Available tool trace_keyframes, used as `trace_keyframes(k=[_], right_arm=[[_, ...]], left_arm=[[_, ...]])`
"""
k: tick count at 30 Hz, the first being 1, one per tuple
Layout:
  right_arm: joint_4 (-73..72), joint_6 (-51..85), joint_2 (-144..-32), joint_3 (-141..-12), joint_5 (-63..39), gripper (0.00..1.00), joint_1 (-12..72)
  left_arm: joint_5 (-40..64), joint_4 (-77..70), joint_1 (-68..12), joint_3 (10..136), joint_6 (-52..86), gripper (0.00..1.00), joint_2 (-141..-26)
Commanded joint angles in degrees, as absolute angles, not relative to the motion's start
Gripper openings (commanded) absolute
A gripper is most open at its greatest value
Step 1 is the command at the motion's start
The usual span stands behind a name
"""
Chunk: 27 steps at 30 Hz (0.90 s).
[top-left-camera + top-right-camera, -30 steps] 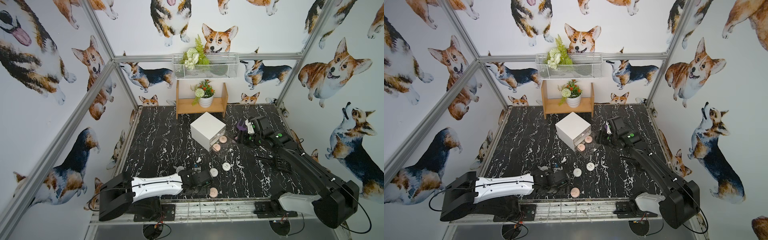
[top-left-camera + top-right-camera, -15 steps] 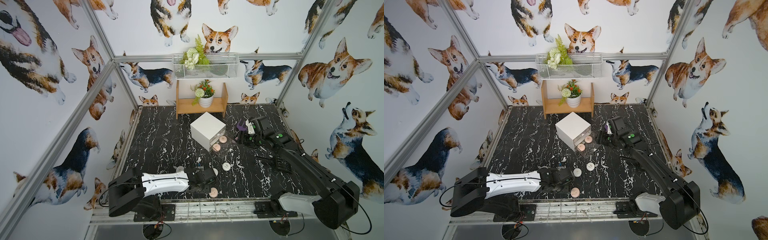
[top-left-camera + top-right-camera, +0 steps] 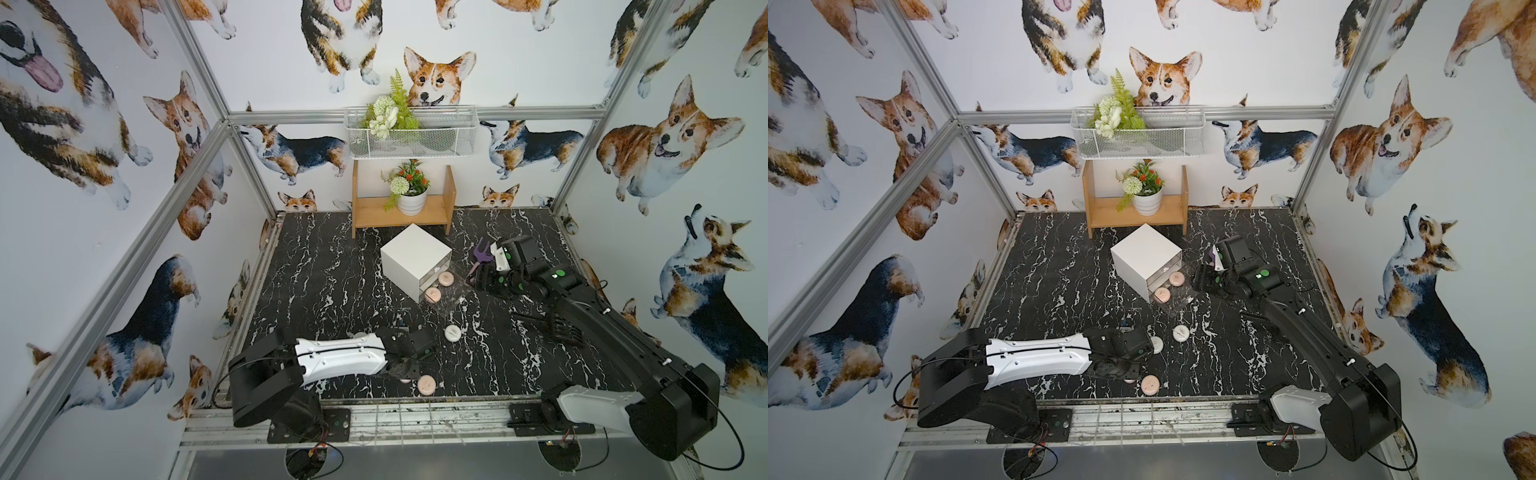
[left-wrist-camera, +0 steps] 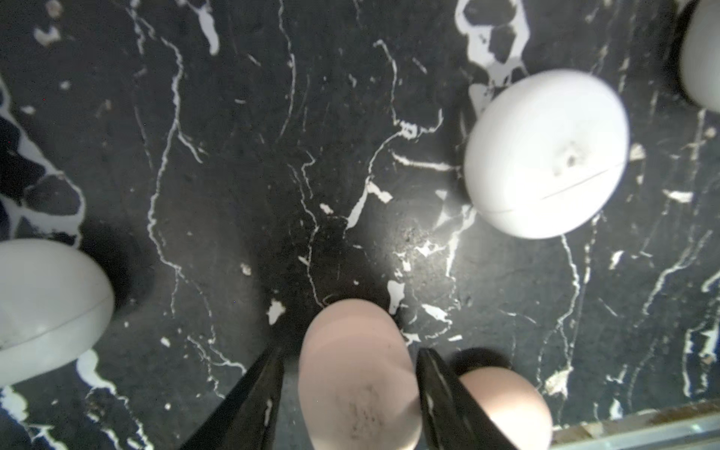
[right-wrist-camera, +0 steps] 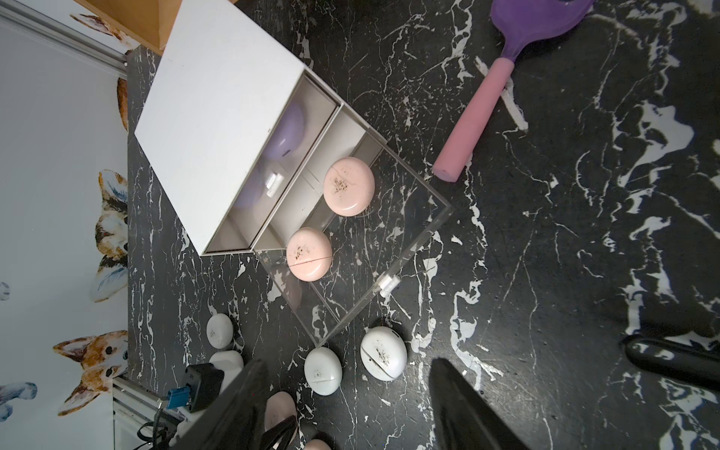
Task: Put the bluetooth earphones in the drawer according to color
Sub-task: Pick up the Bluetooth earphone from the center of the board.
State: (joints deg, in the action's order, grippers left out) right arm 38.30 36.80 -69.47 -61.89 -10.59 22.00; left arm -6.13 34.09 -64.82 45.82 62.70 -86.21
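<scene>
Currently the left fingers are closed around a pink earphone case, pinching it between them low over the black marble table. Whether the case is lifted off the surface cannot be told. A second pink case lies just beside the outer side of one finger. Three white cases lie scattered around it, apart from one another. In both top views this cluster sits near the table's front edge.

The right fingers are spread wide with nothing between them, hovering above the table beside the pulled-out drawer. The white drawer cabinet stands mid-table, in front of the wooden shelf. One of its lower drawers, a clear tray, is drawn far out. It holds two pink cases, lying apart from each other. The top drawer is shut, and lilac cases show inside it. A purple-and-pink toy garden fork lies on the table near the tray's far corner, not touching it.
</scene>
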Motion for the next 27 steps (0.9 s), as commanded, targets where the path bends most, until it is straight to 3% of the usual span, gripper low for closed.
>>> trace_keyframes(k=[1, 5, 18, 23, 27], right_arm=[[37.75, 35.96, -69.21, -61.66, -10.99, 0.71, 22.0], [37.45, 35.94, -69.21, -61.35, -11.02, 0.7, 21.93], [38.22, 35.27, -67.77, -60.75, -10.9, 0.7, 21.65], [39.35, 33.98, -66.06, -60.0, -10.15, 0.71, 20.38], [39.48, 33.22, -63.54, -57.25, -10.8, 0.71, 16.92]], left_arm=[[-6.05, 35.89, -65.3, 45.59, 62.45, 0.67, -86.74], [-6.67, 35.91, -65.37, 44.98, 62.8, 0.63, -86.44], [-12.04, 42.91, -65.65, 52.64, 58.77, 0.35, -87.14], [-18.35, 54.14, -65.83, 68.77, 51.11, 0.34, -85.17], [-20.82, 59.13, -65.33, 85.8, 42.55, 0.34, -92.02]])
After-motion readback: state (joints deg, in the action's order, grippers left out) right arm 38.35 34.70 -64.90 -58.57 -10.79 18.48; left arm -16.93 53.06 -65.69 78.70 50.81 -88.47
